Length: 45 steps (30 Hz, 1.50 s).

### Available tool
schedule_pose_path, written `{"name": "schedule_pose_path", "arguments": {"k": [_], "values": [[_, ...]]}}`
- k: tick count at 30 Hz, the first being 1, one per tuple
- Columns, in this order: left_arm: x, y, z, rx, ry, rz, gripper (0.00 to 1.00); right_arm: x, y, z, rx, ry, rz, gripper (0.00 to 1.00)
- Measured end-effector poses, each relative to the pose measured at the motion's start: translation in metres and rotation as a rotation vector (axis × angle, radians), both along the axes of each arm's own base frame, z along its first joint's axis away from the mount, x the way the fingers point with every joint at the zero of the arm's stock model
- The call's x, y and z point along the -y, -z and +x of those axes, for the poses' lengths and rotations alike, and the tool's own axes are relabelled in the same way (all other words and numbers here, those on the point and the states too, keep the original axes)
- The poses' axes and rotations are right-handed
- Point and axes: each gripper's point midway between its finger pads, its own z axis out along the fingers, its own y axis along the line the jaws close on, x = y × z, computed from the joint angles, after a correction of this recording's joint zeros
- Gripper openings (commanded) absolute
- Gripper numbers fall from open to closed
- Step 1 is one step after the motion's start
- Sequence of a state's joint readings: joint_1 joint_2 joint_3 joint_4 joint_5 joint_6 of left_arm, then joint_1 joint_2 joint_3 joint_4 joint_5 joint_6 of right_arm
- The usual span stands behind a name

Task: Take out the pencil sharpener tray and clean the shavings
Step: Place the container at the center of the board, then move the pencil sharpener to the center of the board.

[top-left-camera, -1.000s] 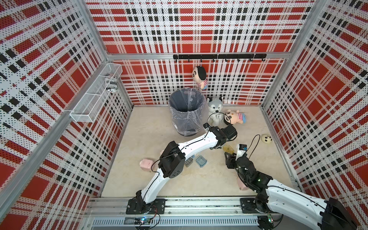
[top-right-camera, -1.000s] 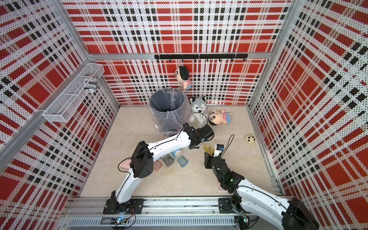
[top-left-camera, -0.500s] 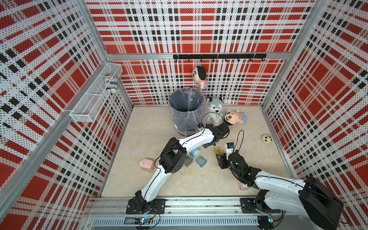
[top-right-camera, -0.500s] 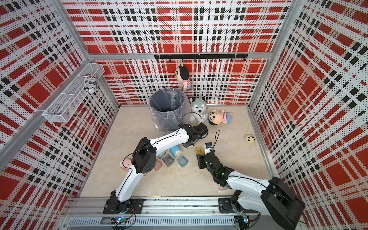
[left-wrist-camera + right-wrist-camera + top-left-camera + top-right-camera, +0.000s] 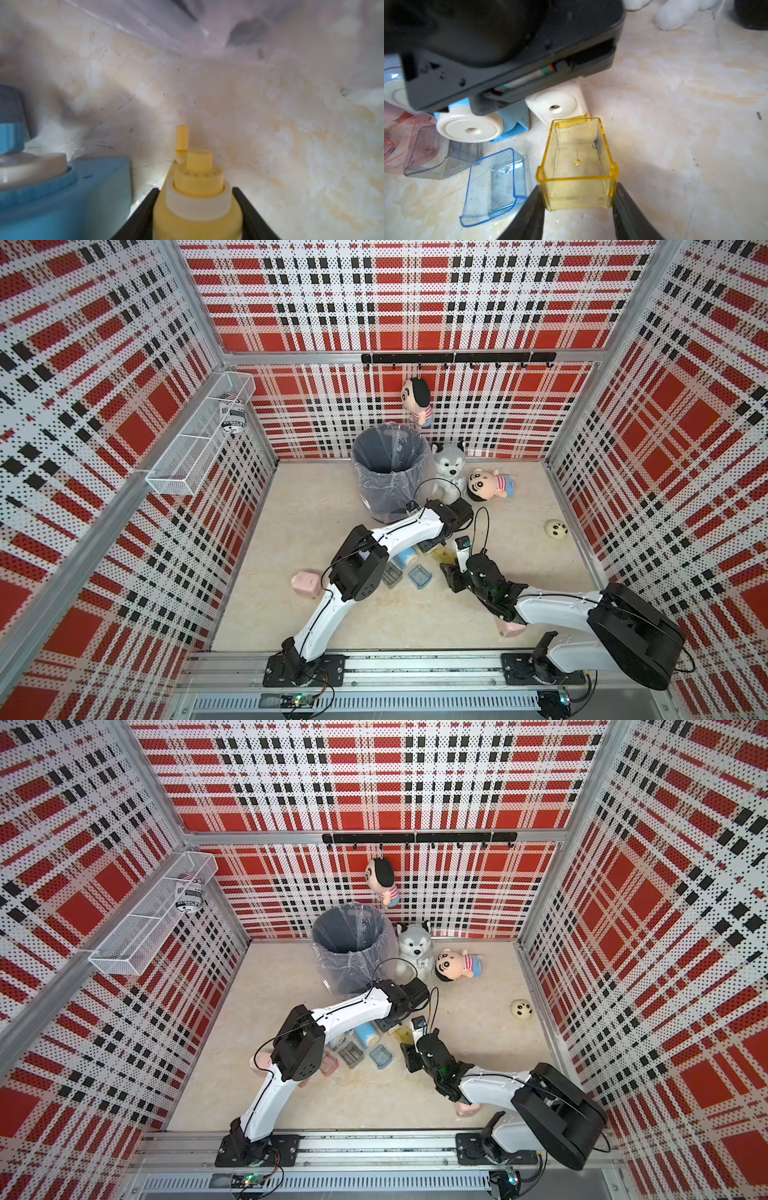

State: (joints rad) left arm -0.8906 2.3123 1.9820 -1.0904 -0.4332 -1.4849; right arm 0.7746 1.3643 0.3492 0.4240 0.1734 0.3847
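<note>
The yellow tray (image 5: 577,166) is already out of its housing: in the right wrist view it sits low over the counter (image 5: 675,124), open side up, pinched across its near end by the right pincer (image 5: 578,192), whose jaws press on both side walls. Its far end lies just beside the white face of the yellow sharpener (image 5: 197,207), which stands between the jaws of the left pincer (image 5: 196,191); whether those jaws press on the body or stand just clear of it I cannot tell. So the pulling-out step looks done. The cleaning looks done or nearly so, since the tray is almost bare, with only a dark smear on one inner wall. What seems left is to set it down on the counter and let it go. A blue tray (image 5: 496,182), a grey tray (image 5: 436,158) and a pink tray (image 5: 396,141) lie loose on the counter beside a blue sharpener (image 5: 62,197)
</note>
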Motion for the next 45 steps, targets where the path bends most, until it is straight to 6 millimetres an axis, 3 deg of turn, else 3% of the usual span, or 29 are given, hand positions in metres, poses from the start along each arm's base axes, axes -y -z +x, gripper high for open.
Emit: {"name": "schedule_pose_path", "arguments": {"k": [7,12,16,22,26,31,34,38,45], "values": [[0.000,0.004,-0.004,-0.016,0.000,-0.002,0.73,-0.005,0.017,0.002,-0.023,-0.008,-0.028,0.49],[0.005,0.001,-0.008,-0.016,0.010,-0.011,0.82,-0.009,0.021,0.005,-0.025,-0.009,-0.030,0.61],[0.012,-0.010,-0.013,0.002,0.026,-0.028,0.84,-0.009,0.020,0.006,-0.021,-0.006,-0.028,0.66],[0.012,-0.032,-0.016,0.036,0.024,-0.059,0.95,-0.010,-0.002,0.007,0.015,-0.002,0.016,0.76],[0.014,-0.057,-0.024,0.074,0.028,-0.094,0.99,-0.007,-0.026,0.003,0.033,0.013,0.062,1.00],[0.012,-0.086,-0.035,0.122,0.037,-0.130,0.98,0.001,-0.060,-0.001,0.001,0.071,0.110,1.00],[0.013,-0.101,-0.054,0.126,0.071,-0.150,0.98,0.012,-0.077,-0.006,-0.044,0.140,0.141,1.00],[0.010,-0.125,-0.076,0.160,0.115,-0.174,0.98,0.042,-0.077,-0.018,-0.132,0.279,0.115,1.00],[-0.024,-0.155,-0.081,0.266,0.103,-0.171,0.98,0.102,-0.076,-0.046,-0.289,0.589,0.043,1.00]]}}
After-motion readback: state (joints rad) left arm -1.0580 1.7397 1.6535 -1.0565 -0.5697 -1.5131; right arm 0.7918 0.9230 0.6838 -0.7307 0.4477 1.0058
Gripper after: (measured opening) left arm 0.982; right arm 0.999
